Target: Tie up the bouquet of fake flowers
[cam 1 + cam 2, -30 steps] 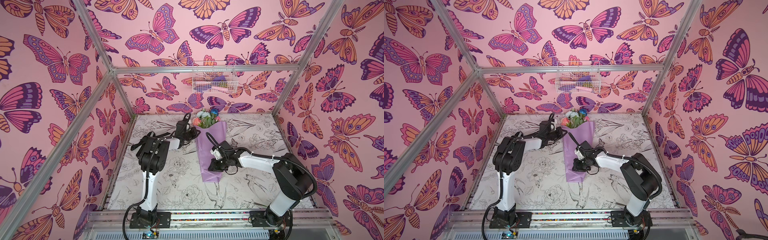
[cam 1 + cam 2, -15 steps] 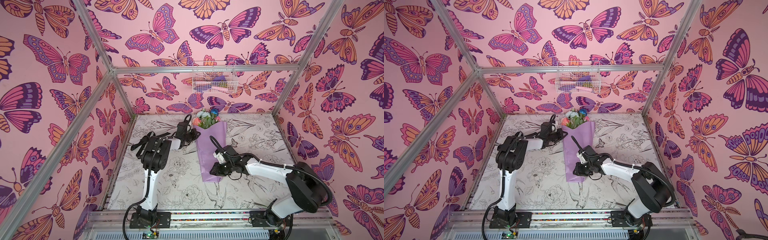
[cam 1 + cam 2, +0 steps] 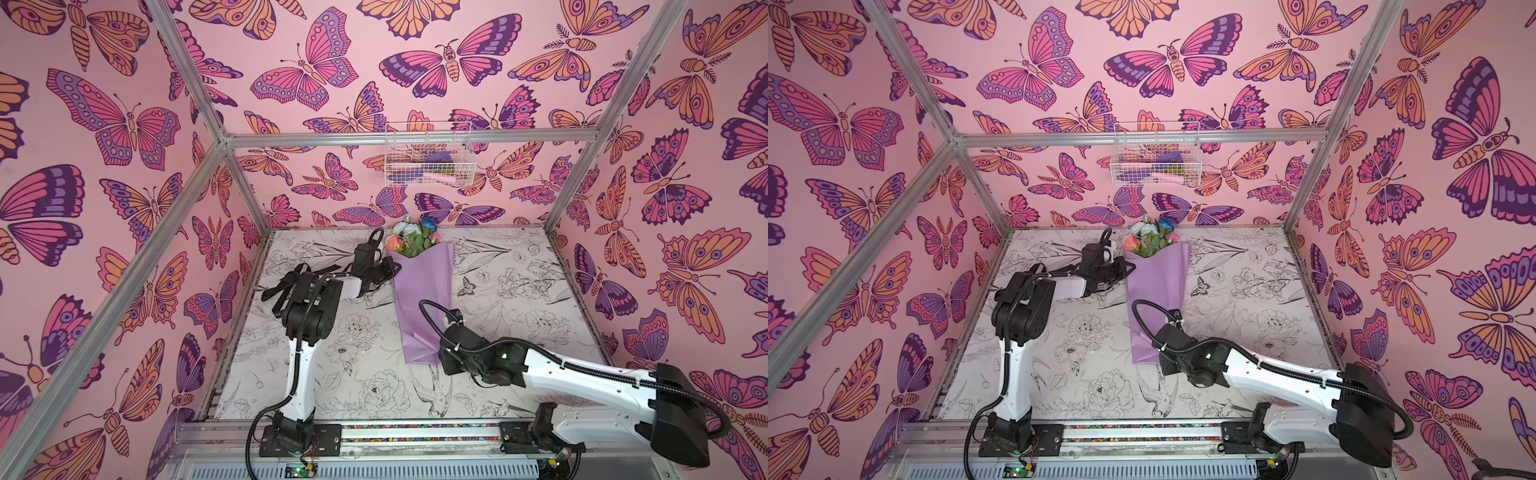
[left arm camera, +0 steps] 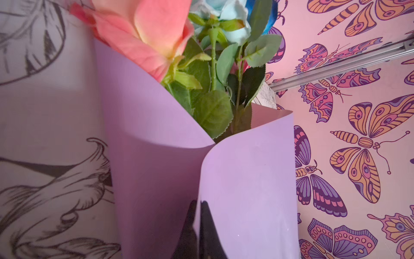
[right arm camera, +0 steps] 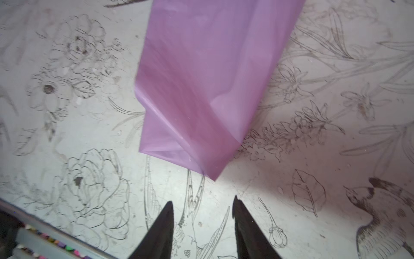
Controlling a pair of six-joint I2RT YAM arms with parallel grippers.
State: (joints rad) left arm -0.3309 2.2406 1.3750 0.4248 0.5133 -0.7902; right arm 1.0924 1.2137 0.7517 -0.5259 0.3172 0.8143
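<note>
Our left gripper [image 4: 198,209] is clenched on the lilac wrap [image 4: 246,179] of the bouquet of fake flowers [image 3: 422,291]. The bouquet lies mid-table [image 3: 519,299], blooms toward 12 o'clock. Our right gripper [image 5: 201,210] is released and empty, just off the wrap's 6 o'clock tip. A second ago it was narrower, over the wrap.

bouquet of fake flowers [image 3: 422,299] flat on table [image 3: 519,328], wrap edge between fingers of left gripper [image 4: 198,224], stem end just ahead of right gripper [image 5: 202,200], wire basket [image 3: 428,166] on wall [image 3: 291,174] beyond
</note>
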